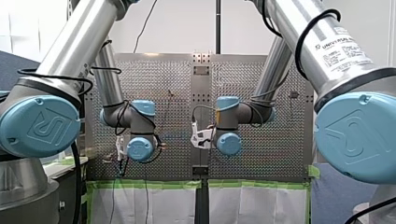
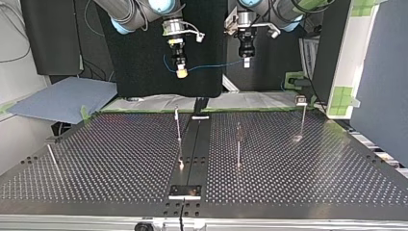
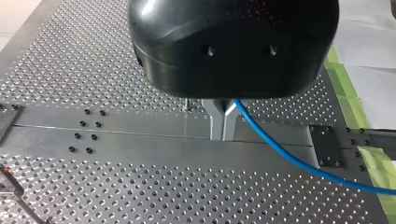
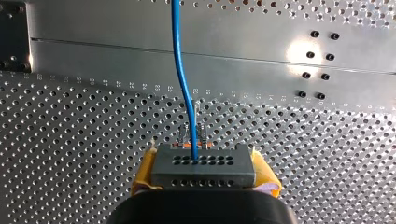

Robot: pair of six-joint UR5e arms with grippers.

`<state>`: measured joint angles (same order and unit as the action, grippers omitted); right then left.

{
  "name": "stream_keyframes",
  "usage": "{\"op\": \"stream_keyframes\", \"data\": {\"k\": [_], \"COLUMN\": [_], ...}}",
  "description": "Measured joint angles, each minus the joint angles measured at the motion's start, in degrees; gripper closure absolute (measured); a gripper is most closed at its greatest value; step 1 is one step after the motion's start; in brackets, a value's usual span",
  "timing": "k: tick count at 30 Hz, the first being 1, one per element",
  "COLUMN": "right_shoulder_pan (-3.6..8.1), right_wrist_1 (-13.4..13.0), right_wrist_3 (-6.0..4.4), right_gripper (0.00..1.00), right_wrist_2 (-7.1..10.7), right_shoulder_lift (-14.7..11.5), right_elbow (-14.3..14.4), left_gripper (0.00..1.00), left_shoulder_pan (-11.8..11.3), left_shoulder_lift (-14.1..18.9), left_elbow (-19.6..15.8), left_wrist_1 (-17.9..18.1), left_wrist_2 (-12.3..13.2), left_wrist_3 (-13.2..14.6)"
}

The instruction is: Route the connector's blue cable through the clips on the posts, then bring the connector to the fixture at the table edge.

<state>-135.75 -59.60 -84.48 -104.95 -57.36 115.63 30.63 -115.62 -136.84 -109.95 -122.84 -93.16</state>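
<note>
Right jaws grip connector (image 4: pixel 203 166), left jaws cable (image 4: pixel 188 116)

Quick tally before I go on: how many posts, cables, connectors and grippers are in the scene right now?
posts: 4
blue cable: 1
connector: 1
Grippers, left gripper and right gripper: 2
Total: 8

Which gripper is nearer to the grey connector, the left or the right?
Right. My right gripper is shut on the connector; my left gripper holds the cable farther along, apart from the connector.
</note>
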Motion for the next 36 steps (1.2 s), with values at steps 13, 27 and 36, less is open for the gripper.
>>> {"op": "stream_keyframes", "data": {"k": [13,27,36], "right_shoulder_pan": [0.00,-0.43,-0.44], "right_wrist_1": [0.00,5.33,6.99], "right_wrist_3": [0.00,0.87,0.88], "right_gripper": [1.00,1.00,1.00], "right_wrist_2": [0.00,-5.05,-5.79], "right_shoulder_lift": [0.00,4.97,5.61], "right_elbow": [0.00,-2.42,-2.46], "left_gripper": [1.00,1.00,1.00], "left_shoulder_pan": [-0.03,-0.03,-0.03], "left_shoulder_lift": [-0.07,-0.07,-0.07], "left_elbow": [0.02,0.01,0.02], "left_wrist_1": [-0.09,-0.09,-0.09], "left_wrist_2": [0.02,0.02,0.02], "left_wrist_3": [0.00,0.00,0.00]}}
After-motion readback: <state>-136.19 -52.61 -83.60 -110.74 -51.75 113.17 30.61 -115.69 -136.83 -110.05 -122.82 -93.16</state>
